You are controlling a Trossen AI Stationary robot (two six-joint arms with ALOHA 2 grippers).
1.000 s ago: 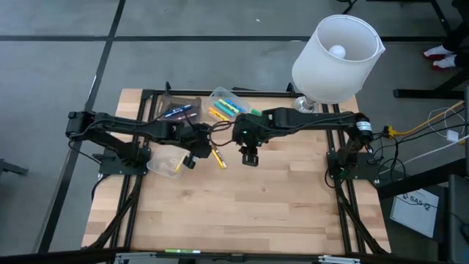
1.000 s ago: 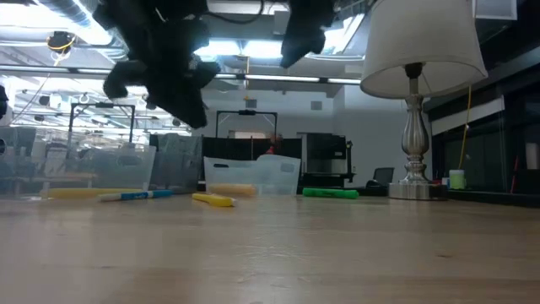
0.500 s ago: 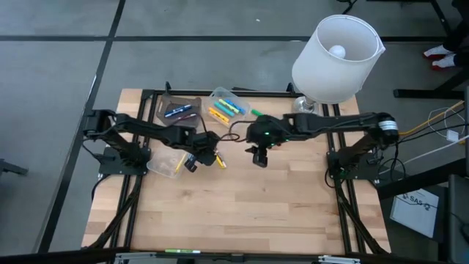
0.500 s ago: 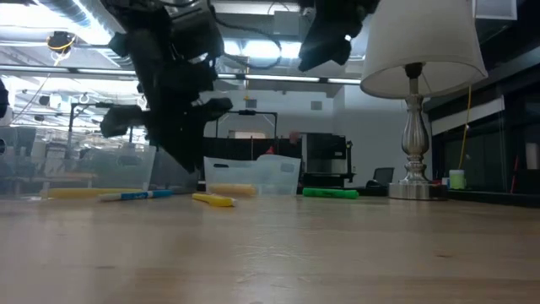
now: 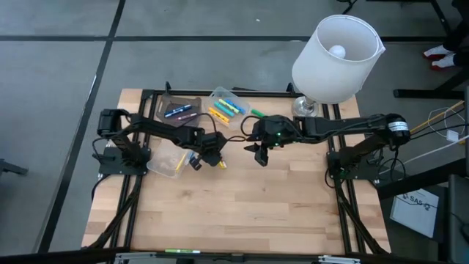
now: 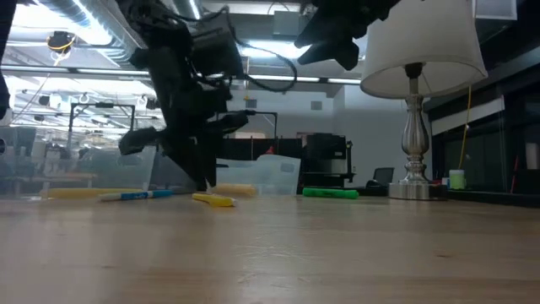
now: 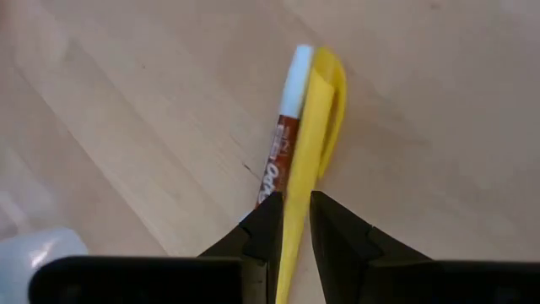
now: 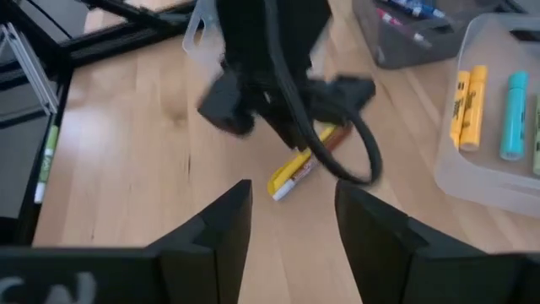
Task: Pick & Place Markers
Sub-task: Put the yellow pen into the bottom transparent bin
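Two arms reach in over the table (image 5: 242,213), meeting near its middle. Low at the boards, the left gripper (image 7: 291,201) has its fingers open narrowly over one yellow marker (image 7: 316,118), which runs up between them and lies on the wood. One brown marker (image 7: 272,165) with a white tip lies touching the yellow one along its side. Just right of them the right gripper (image 5: 261,155) hangs above the table with its fingers spread apart and nothing between them. One green marker (image 5: 256,113) lies loose farther back, toward the single lamp (image 5: 335,57) at the far right corner. Three containers sit on the left and far side. One dark tray (image 5: 170,101) at the far left holds two bluish markers. Beside it on the right, one clear tub (image 5: 218,94) holds two yellow-orange markers, one teal, and green ones I cannot count. One more clear tub (image 5: 165,163) lies nearer, left of the left gripper; a yellow marker lies inside it.
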